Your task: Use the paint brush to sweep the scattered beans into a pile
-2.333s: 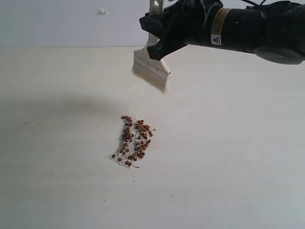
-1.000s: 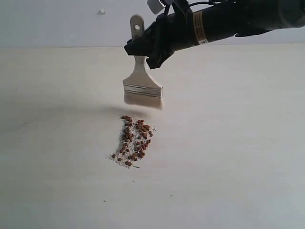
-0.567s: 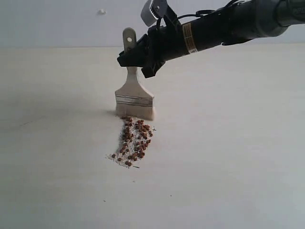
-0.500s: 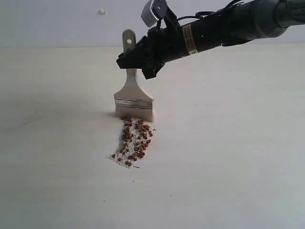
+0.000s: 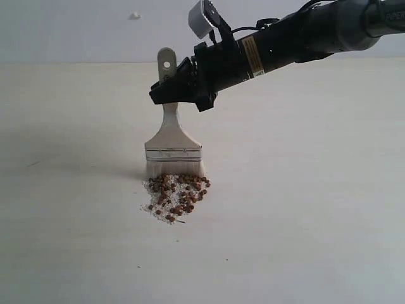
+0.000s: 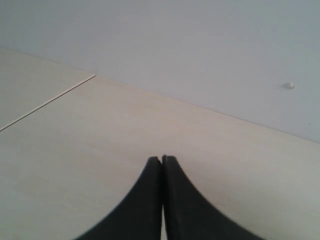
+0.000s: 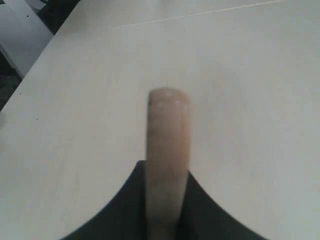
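Note:
The paint brush [image 5: 172, 142] stands upright on the table, bristles pressed down at the far edge of the beans [image 5: 178, 193]. The small reddish-brown beans lie bunched in a compact patch among fine white grains, right in front of the bristles. My right gripper [image 5: 172, 95] is shut on the brush's pale wooden handle [image 7: 167, 145], whose holed end sticks up past the fingers. My left gripper [image 6: 161, 160] is shut with nothing in it, over bare table; it does not show in the exterior view.
The pale table [image 5: 304, 209] spreads wide around the beans. A light wall [image 5: 76, 28] with a small white knob [image 5: 134, 15] rises behind its far edge. The right arm [image 5: 304, 38] reaches in from the upper right.
The right gripper came down and toward the camera with the brush. The bristles landed behind the beans and pushed the long streak of them into a shorter, tighter patch.

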